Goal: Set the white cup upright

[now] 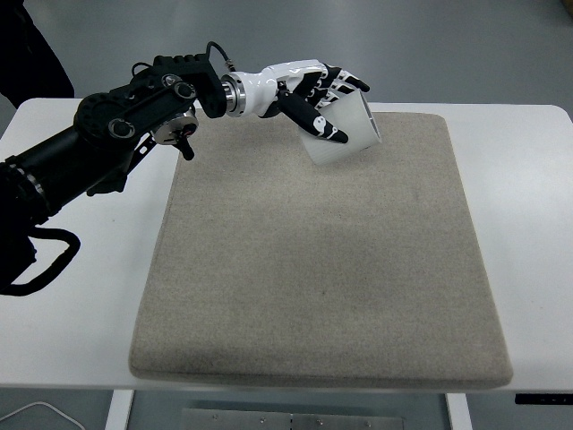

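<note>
Above the far edge of the grey mat [322,269], head view: white cup [345,133], tilted, lifted clear, grasped by the left hand [313,94]. Fingers [315,124] wrap its near side, hiding part of the wall; its opening is not discernible.

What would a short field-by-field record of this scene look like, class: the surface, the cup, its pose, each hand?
surface: beige mat on a white table
object: white cup, over the mat's far edge
cup pose: tilted, lifted off the mat
left hand: left hand wrapped around the cup, thumb across its front
right hand: not in view
task status: cup not yet standing upright on the mat
</note>
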`<action>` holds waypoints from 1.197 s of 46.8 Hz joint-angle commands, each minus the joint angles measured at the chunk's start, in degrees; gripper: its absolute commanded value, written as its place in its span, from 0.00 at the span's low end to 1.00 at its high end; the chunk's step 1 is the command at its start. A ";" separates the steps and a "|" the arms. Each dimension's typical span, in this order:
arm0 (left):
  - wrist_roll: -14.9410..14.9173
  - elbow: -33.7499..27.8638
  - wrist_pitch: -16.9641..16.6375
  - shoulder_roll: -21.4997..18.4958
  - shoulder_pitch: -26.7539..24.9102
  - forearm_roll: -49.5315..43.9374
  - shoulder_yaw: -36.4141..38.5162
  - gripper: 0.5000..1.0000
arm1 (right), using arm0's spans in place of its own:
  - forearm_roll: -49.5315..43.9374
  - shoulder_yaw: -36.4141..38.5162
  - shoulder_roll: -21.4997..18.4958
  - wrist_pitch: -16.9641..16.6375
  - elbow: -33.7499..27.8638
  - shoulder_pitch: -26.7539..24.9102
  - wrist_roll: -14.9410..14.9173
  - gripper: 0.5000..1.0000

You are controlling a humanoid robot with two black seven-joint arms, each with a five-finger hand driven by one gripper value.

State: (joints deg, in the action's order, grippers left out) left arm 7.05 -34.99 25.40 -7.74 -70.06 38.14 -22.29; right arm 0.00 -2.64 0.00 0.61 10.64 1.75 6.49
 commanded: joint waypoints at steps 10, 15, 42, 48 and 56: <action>13.68 0.98 2.20 -4.65 5.81 -3.68 -0.03 0.00 | 0.00 -0.08 0.00 0.00 -0.01 0.01 0.01 0.86; 17.20 0.98 3.87 -6.58 7.39 -6.66 -0.21 0.00 | 0.00 0.00 0.00 0.00 0.08 0.01 0.01 0.86; 27.95 6.77 9.60 -9.57 16.18 -12.30 -1.87 0.00 | 0.00 0.00 0.00 0.00 -0.01 0.01 0.01 0.86; 27.95 7.30 9.60 -9.57 18.47 -12.21 -4.77 0.00 | 0.00 0.00 0.00 0.00 -0.01 0.01 0.01 0.86; 27.95 8.27 9.60 -9.57 19.17 -11.77 -5.13 0.00 | 0.00 0.00 0.00 0.00 0.08 0.01 0.01 0.86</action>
State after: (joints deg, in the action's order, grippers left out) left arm 35.02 -27.03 35.02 -17.33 -51.03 26.13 -27.45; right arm 0.00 -2.65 0.00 0.61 10.64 1.76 6.50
